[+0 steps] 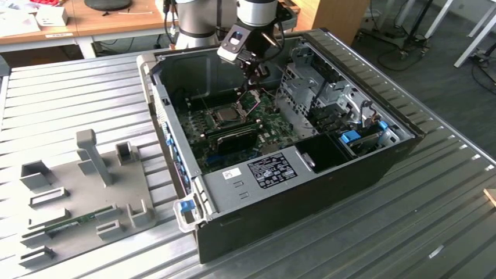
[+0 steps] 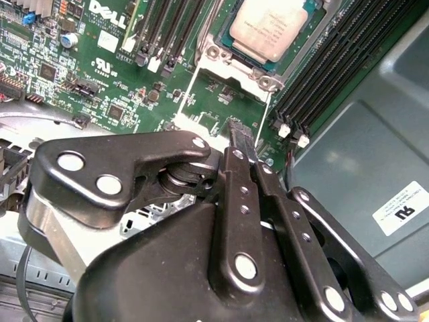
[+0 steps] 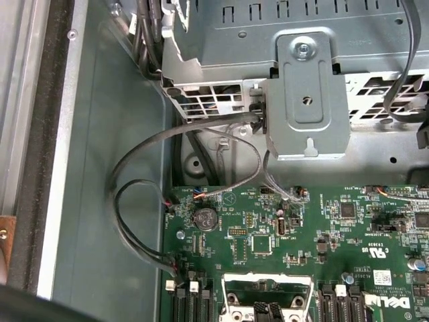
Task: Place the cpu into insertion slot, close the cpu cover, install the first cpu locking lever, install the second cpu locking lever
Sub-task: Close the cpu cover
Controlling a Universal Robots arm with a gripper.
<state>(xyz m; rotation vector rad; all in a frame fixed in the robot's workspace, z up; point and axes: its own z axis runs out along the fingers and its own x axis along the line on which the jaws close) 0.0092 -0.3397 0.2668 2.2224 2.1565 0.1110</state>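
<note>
Open case [image 1: 326, 197]; hand [image 2: 240, 131] near cpu cover [image 2: 234, 66]

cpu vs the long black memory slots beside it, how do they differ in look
The cpu is square with a pale silvery metal top; the memory slots are long, narrow and black. The cpu is a single piece framed by metal; the memory slots run in parallel rows with white clips at their ends. Both lie flat on the green board.
</note>
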